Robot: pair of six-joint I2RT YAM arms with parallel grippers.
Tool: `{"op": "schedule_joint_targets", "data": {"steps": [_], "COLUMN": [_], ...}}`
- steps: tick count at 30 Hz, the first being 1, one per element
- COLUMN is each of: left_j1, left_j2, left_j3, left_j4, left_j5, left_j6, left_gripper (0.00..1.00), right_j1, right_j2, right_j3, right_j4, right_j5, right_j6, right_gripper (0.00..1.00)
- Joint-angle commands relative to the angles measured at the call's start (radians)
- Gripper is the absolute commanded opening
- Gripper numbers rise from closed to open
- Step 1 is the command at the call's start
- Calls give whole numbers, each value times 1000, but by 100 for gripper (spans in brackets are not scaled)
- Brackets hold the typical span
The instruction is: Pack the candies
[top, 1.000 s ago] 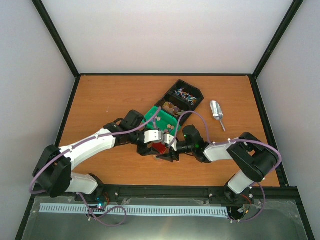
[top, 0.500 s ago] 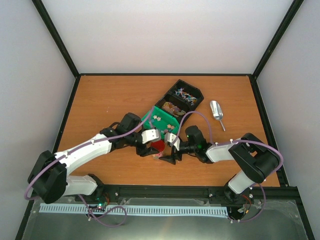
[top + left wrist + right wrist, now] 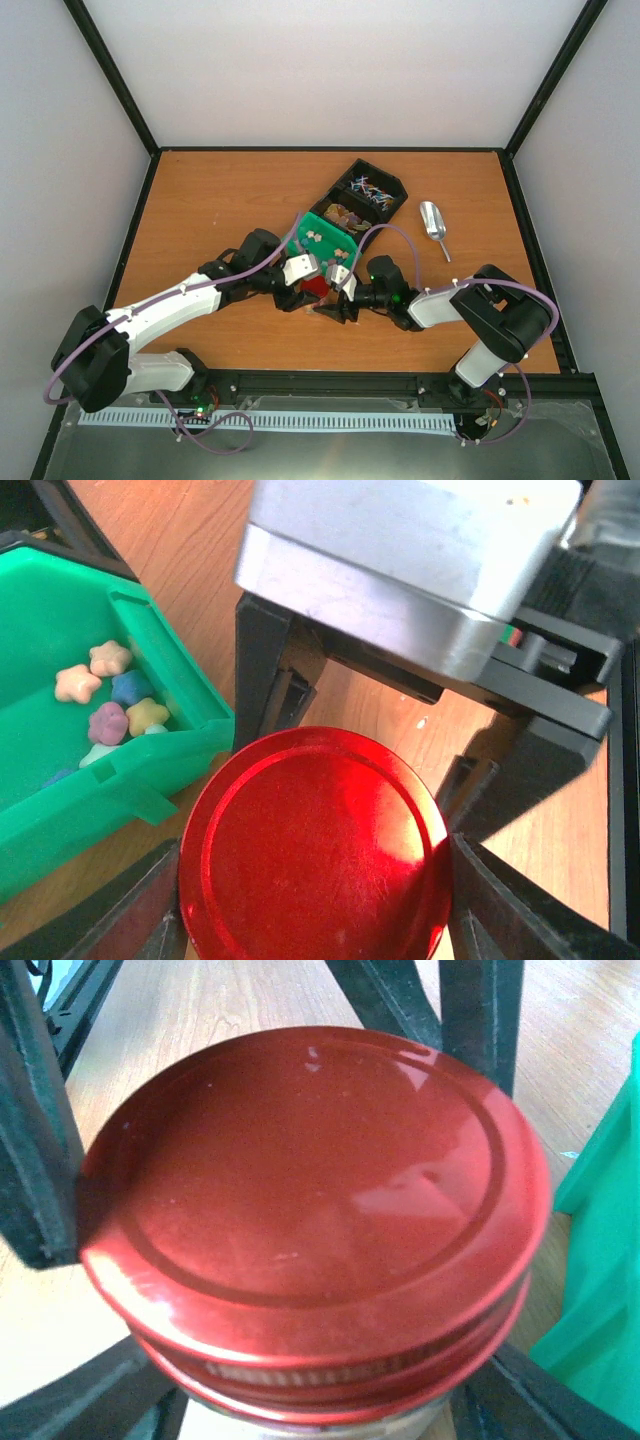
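My left claw (image 3: pixel 315 912) and right claw (image 3: pixel 332 1400) are both clamped from opposite sides on the red-lidded jar (image 3: pixel 318 289) mid-bench (image 3: pixel 215 200), with the candies (image 3: pixel 108 695) lying in the green tray (image 3: pixel 45 610) just beside it.

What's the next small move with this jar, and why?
Probably twist the lid off with the left end effector. Its fingers sit against the rim on both sides, the right end effector flanks the jar beneath, and with the lid on, no candies from the bin can go in.
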State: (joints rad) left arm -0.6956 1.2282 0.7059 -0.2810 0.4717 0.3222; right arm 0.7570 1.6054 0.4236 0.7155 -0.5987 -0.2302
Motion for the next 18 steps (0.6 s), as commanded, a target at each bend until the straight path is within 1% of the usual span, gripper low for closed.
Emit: {"op": "schedule_joint_targets", "data": {"steps": [1,3,4,7,9,11,12,13,16,17,18], "left_j1": [-4,-4,-1,18,42,53,58,64,74,75,74], "left_j2": [-7,13,31,91,127,151,154,153,140,129,115], "left_j3": [6,28,45,103,144,170,171,166,137,122,107], "left_j4": [-88,-153,-188,-330,-378,-404,-386,-351,-221,-154,-103], "left_j5": [113,133,148,178,216,230,228,226,177,146,112], "left_j6": [192,311,405,554,601,606,583,533,329,246,172], "left_gripper": [44,44,44,44,44,44,44,44,43,43,43], "right_j1": [-1,-7,-9,-22,-34,-47,-53,-57,-59,-58,-57], "right_j2": [10,11,10,4,0,-2,-2,-5,-16,-20,-25], "right_j3": [7,14,15,23,31,42,46,49,51,47,41], "right_j4": [22,2,-4,-25,-40,-51,-53,-53,-49,-42,-31], "right_j5": [-16,-36,-41,-58,-69,-69,-64,-57,-40,-37,-25], "right_j6": [-71,-87,-95,-117,-131,-136,-136,-133,-109,-92,-70], "right_gripper": [62,56,54,49,47,48,50,55,78,84,88]}}
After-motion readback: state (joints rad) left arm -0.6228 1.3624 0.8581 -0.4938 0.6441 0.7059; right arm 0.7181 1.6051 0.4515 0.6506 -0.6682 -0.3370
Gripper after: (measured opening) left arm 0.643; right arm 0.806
